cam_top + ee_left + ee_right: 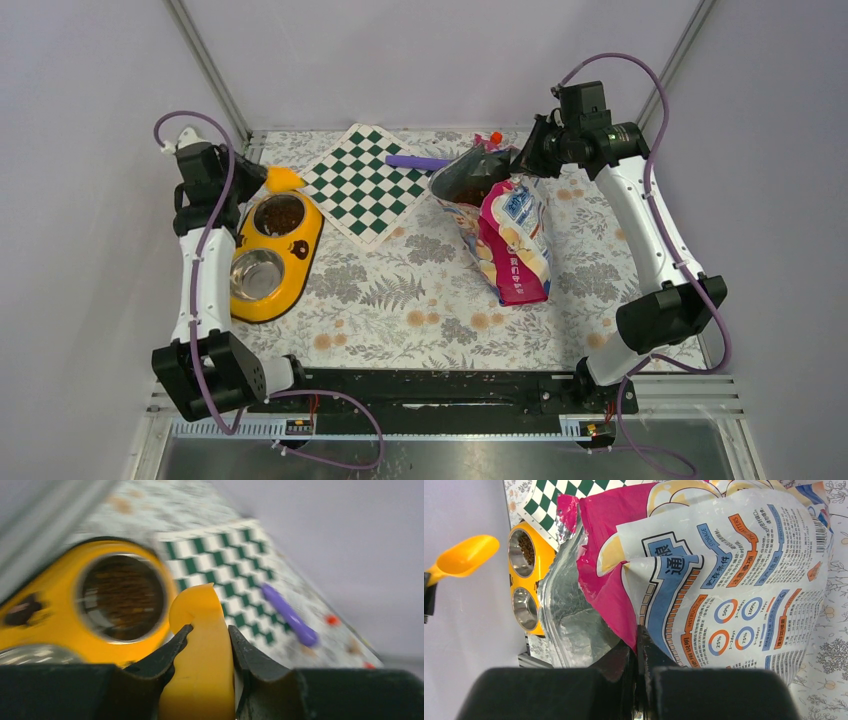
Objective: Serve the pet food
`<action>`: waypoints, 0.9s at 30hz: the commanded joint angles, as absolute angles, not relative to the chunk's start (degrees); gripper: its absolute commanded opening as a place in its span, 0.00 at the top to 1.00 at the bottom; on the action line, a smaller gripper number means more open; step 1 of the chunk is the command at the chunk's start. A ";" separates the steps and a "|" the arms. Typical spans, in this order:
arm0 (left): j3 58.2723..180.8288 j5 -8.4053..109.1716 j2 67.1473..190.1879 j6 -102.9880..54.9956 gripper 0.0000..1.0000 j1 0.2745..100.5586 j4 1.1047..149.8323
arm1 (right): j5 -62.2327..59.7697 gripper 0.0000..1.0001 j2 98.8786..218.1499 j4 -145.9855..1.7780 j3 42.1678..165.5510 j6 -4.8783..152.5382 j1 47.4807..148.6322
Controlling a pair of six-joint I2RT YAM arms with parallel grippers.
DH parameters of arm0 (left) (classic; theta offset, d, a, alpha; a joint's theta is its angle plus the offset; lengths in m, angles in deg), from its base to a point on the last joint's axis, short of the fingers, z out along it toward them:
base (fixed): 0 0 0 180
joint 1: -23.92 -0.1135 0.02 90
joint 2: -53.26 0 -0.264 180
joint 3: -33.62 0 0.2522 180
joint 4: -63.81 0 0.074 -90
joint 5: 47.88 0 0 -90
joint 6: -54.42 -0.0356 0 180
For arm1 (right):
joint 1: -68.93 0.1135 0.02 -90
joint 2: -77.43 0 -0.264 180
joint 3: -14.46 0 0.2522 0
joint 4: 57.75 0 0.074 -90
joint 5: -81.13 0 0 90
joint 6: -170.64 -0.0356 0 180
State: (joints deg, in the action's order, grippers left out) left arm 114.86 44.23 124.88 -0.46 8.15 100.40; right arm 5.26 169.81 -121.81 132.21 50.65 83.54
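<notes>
i have the right gripper (640, 635) at the far right of the table, pinching the torn top edge of the bag (734, 555). its jaws are pressed together with only the thin film between them. i judge that this grip is there to lift the mouth and hold it open, since the foil lining shows on the wrist view while the rest of the bag stands upright on the cloth (400, 290). from the top camera i see a dark mass in the mouth that looks like kibble (470, 178). more kibble sits in the far bowl (279, 214) of the feeder (300, 262), and the near bowl (256, 272) shows bare steel. the left gripper (210, 628) is on the other side, with its jaws part-way apart and clamped on the handle of the scoop (197, 605), one finger on each flank. the scoop head hangs just beyond the feeder's far end, near the corner of the mat (365, 180), and from the right wrist it looks empty. my guess is that i hold it there to be clear of the bowls and ready to cross over to the bag. a purple stick (418, 161) lies on the mat between the two grippers, apart from both.
</notes>
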 commanded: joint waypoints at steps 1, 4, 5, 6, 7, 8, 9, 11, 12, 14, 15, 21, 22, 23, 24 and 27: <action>118.50 74.50 123.96 1.85 1.00 9.83 83.03 | 5.97 1.00 168.71 -117.17 136.09 51.32 85.35; 117.24 81.79 124.02 8.06 1.00 12.28 75.42 | 6.01 1.00 168.98 -117.04 136.36 51.29 86.13; 116.33 84.08 124.01 11.00 1.00 13.16 71.83 | 6.11 1.00 169.21 -117.12 136.48 51.29 86.41; 115.08 85.94 124.13 14.89 1.00 14.07 66.97 | 6.26 1.00 169.26 -117.05 136.57 51.29 86.68; 113.27 88.29 124.34 20.18 1.00 14.94 57.53 | 6.29 1.00 169.40 -117.08 136.71 51.36 86.95; 111.21 90.04 124.95 26.37 1.00 15.83 48.91 | 6.45 1.00 169.56 -117.09 136.83 51.40 87.28; 109.45 91.28 125.92 32.90 1.00 16.60 40.46 | 6.54 1.00 169.69 -117.13 137.00 51.38 87.55; 108.22 93.45 128.58 42.44 1.00 18.11 27.92 | 6.74 1.00 169.97 -117.09 137.32 51.40 88.01; 108.27 93.93 130.03 45.47 1.00 18.95 24.15 | 6.85 1.00 170.17 -117.13 137.52 51.28 88.22; 109.16 95.19 132.05 47.19 1.00 21.02 22.02 | 7.06 1.00 170.60 -117.13 137.92 50.98 88.65; 109.52 95.36 132.53 46.17 1.00 22.23 23.33 | 7.22 1.00 170.86 -117.13 138.18 50.88 88.75; 111.78 91.65 131.80 29.62 1.00 29.03 48.32 | 6.92 1.00 171.87 -117.17 139.23 50.87 89.91; 112.87 90.39 131.87 26.45 1.00 29.95 53.79 | 6.87 1.00 172.02 -117.17 139.37 50.92 90.13; 114.17 88.98 132.39 23.79 1.00 31.00 59.05 | 6.74 1.00 172.15 -117.17 139.53 51.00 90.33; 115.57 88.21 133.05 21.46 1.00 31.99 63.79 | 6.60 1.00 172.30 -117.14 139.75 51.19 90.56; 119.69 87.25 136.64 17.50 1.00 33.81 75.26 | 5.42 1.00 172.99 -117.95 140.69 52.09 91.48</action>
State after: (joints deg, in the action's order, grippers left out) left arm 112.81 90.17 133.90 27.19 31.99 58.17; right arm 3.92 173.31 -122.12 135.55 51.85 89.22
